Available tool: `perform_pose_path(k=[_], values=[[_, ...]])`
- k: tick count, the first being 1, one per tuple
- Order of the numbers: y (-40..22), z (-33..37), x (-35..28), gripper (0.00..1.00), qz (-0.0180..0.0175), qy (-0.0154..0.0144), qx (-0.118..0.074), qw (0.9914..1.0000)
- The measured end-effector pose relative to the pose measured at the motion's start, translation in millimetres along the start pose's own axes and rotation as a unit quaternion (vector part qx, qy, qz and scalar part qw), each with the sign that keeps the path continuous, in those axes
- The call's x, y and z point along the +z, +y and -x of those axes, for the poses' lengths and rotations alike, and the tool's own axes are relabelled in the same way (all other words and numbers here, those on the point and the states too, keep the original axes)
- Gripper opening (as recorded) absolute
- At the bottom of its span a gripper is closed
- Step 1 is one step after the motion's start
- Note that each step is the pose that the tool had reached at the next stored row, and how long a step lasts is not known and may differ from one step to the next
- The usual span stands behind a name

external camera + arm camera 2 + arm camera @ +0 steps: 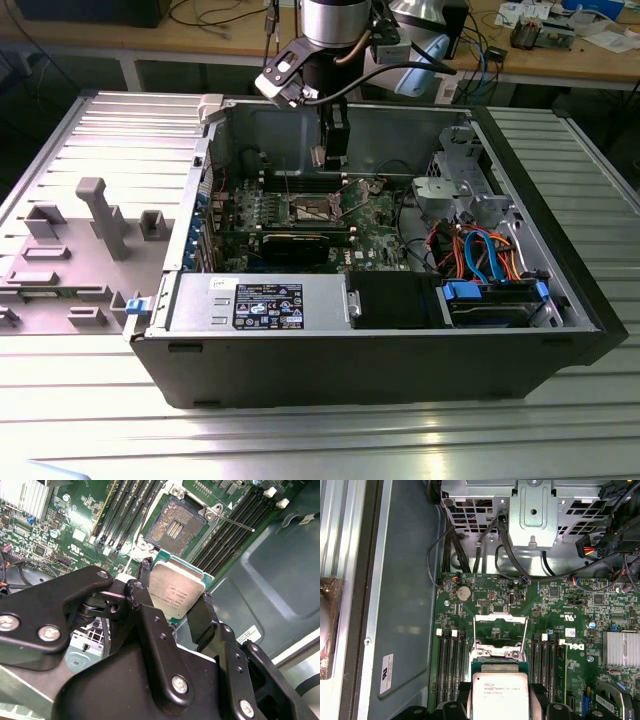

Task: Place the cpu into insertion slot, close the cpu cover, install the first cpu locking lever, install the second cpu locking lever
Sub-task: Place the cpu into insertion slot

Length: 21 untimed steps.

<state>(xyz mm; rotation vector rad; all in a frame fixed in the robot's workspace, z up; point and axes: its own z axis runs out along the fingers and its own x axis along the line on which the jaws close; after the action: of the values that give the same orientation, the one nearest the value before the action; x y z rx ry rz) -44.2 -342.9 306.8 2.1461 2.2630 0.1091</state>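
Item held: the cpu (175, 592), a flat square chip with a dull silver metal lid on a green edge. The end effector (175, 587) is clamped on it, with one black finger on each of two opposite sides. The same grasp shows in the first wrist view, end effector (500, 700) on cpu (500, 692).

The chip hangs clear of the green motherboard (555, 605) and is not seated. The insertion slot (175, 527) lies close by, its square field of gold contacts bare inside a silvery rim. The cpu cover (500, 617), a thin bright metal frame, stands swung open. A slim wire lever (235, 524) lies free beside the slot. Long black memory slots (125, 510) flank the slot on both sides.

Container: an open computer case (400, 365) of dark sheet metal, lying on its side. It holds the board, a grey power supply (260, 300) and orange and blue cables (480, 250).

Surface: a ribbed aluminium worktop (300, 430). On the exterior view's left stands a grey moulded fixture (100, 215). A cluttered wooden bench (560, 60) runs behind.
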Motion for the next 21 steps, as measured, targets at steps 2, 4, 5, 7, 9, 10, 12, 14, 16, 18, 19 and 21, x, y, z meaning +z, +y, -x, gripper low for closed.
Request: perform_pose_path(k=[2, 4, 5, 7, 9, 10, 12, 14, 16, 18, 19, 21], values=[[0.0, 0.0, 0.0, 0.54, 0.0000, 0.0000, 0.000, 1.00000], [0.0, 0.0, 0.0, 0.54, 0.0000, 0.0000, 0.000, 1.00000], [0.0, 0.0, 0.0, 0.54, 0.0000, 0.0001, 0.000, 1.00000], [0.0, 0.0, 0.0, 0.54, 0.0000, 0.0000, 0.000, 1.00000], [-0.5, -0.1, 1.0, 0.54, 0.0003, -0.0006, 0.011, 0.99994], [-1.0, -0.2, 1.4, 0.54, 0.0004, -0.0008, 0.013, 0.99991], [-1.4, -1.3, 4.0, 0.54, 0.0004, -0.0007, 0.013, 0.99991], [-1.6, -1.7, 6.3, 0.54, 0.0003, -0.0008, 0.013, 0.99991], [-2.1, -1.8, 8.3, 0.54, 0.0004, -0.0005, 0.013, 0.99991], [-2.2, -1.8, 8.5, 0.54, 0.0003, -0.0005, 0.013, 0.99991], [-2.2, -1.8, 8.5, 0.54, 0.0003, -0.0004, 0.013, 0.99991], [-2.3, -1.8, 8.6, 0.54, 0.0003, -0.0002, 0.013, 0.99991]])
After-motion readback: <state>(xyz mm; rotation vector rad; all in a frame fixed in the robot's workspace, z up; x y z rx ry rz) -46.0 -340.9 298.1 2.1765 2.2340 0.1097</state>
